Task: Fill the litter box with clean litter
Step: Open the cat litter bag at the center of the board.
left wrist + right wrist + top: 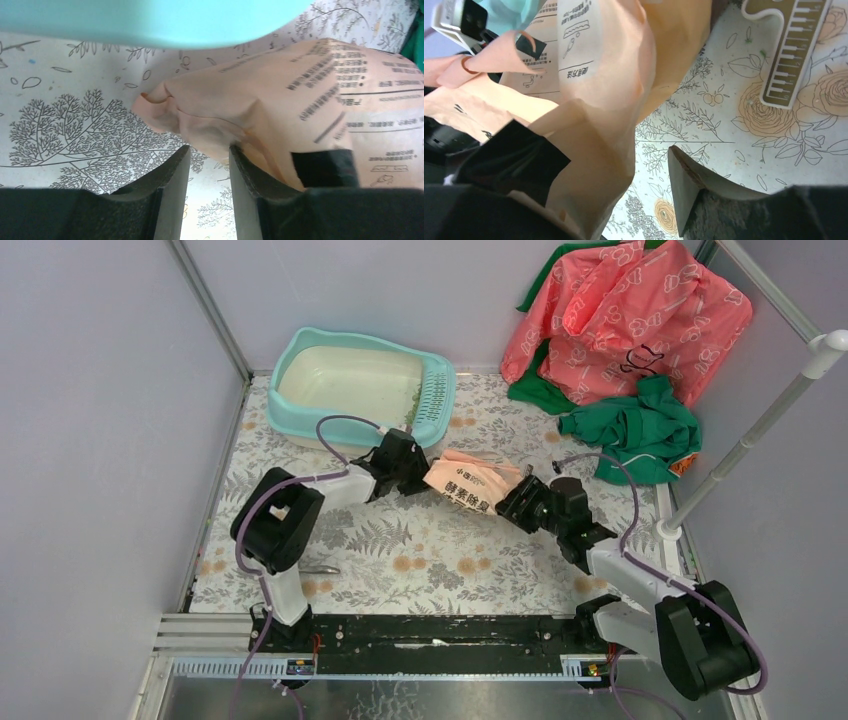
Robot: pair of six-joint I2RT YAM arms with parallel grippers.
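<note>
With left tool (416, 471) narrow, grip unclear, and right tool (508, 502) wide, flanked the peach bag (470, 483) mid-frame below the litter box (300, 428).

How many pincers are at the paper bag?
2. The left pincer sits at the end of the peach paper bag nearest the litter box; the right pincer is at its opposite end. No more visible.

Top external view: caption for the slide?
The left gripper and right gripper at opposite ends of the peach paper bag, in front of the teal litter box.
</note>
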